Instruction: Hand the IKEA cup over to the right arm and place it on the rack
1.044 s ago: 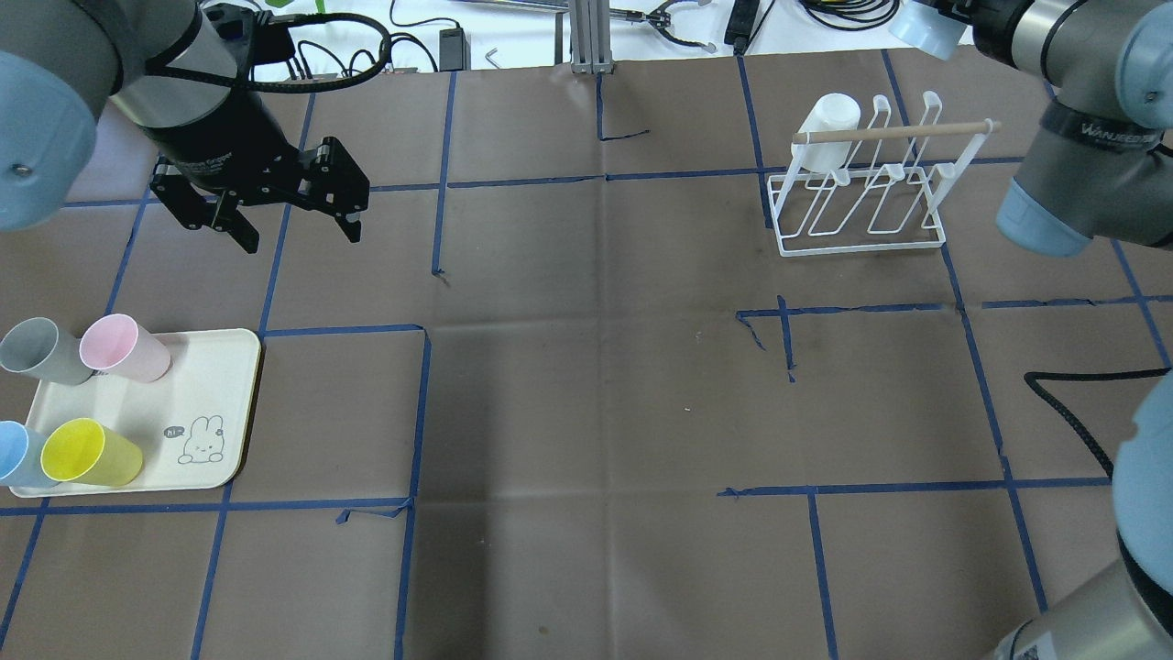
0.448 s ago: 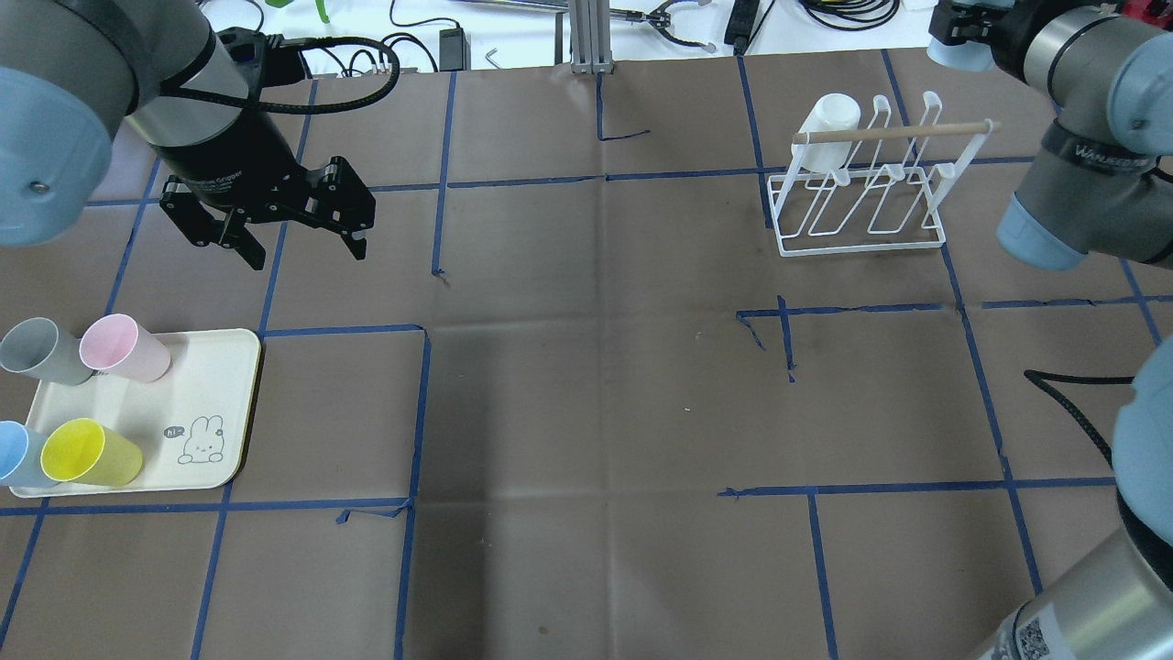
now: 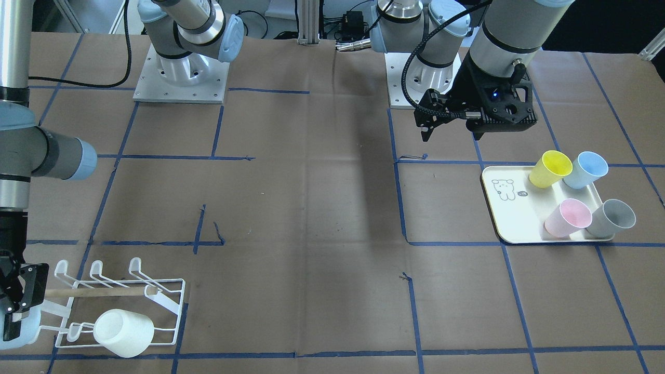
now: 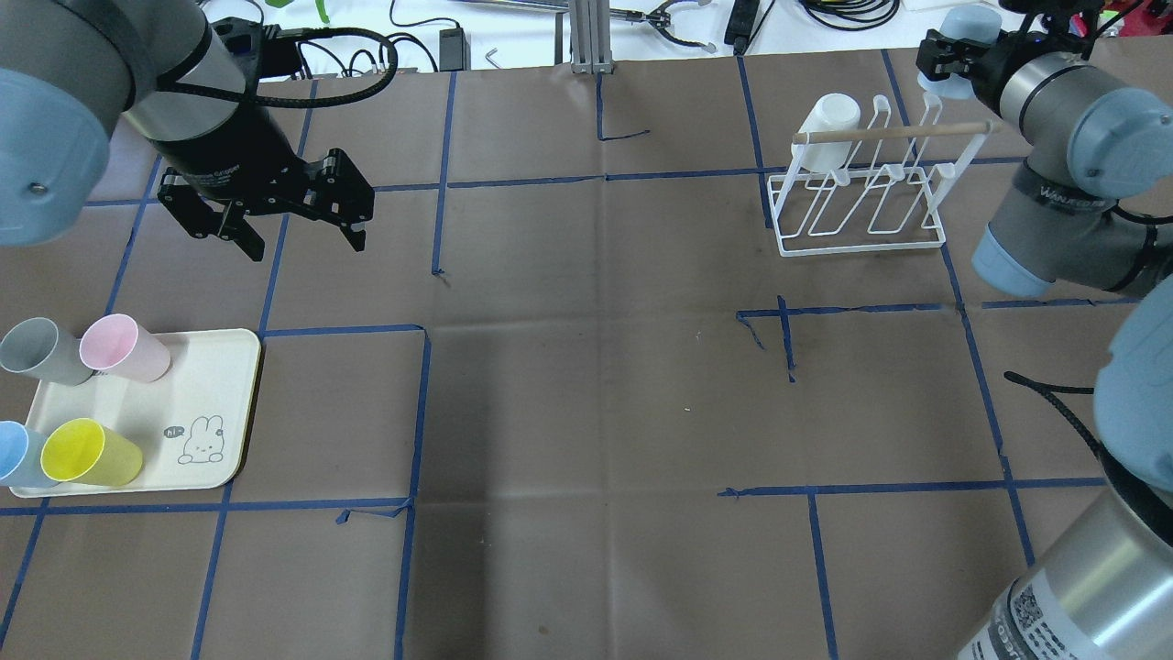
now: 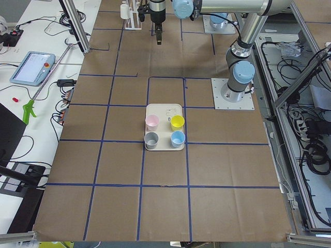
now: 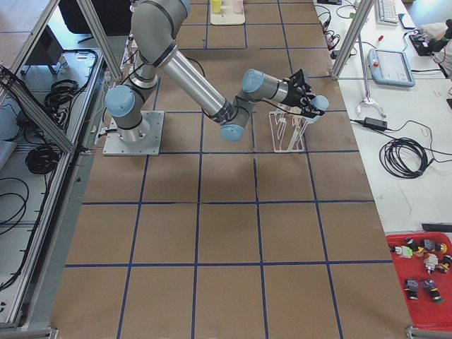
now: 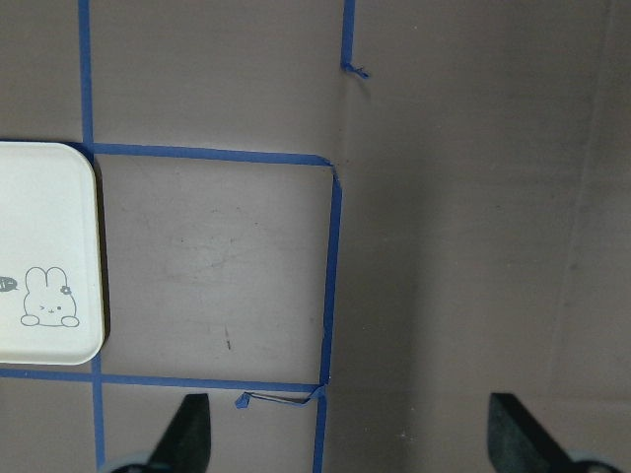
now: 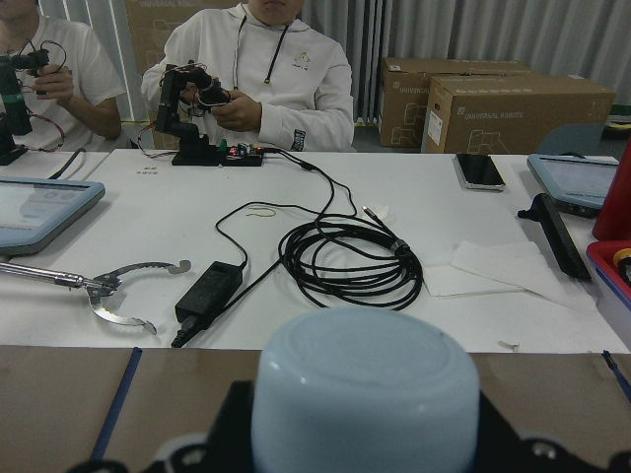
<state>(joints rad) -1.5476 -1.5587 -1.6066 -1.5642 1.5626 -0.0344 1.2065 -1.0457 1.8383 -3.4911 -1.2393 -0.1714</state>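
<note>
My right gripper is shut on a pale blue cup and holds it at the table's far edge, just beyond the right end of the white wire rack. In the right wrist view the cup's base fills the space between the jaws. In the front view this gripper hangs beside the rack. A white cup sits on the rack's left prong. My left gripper is open and empty above the table, behind the tray; its fingertips show at the bottom of the left wrist view.
A cream tray with a rabbit drawing lies at the near left and holds a grey cup, a pink cup, a yellow cup and a blue cup. Cables and tools lie beyond the far edge.
The right arm has swung and carried the pale blue cup a little to the right, beyond the rack's end. The left gripper has shifted slightly and stays open.
</note>
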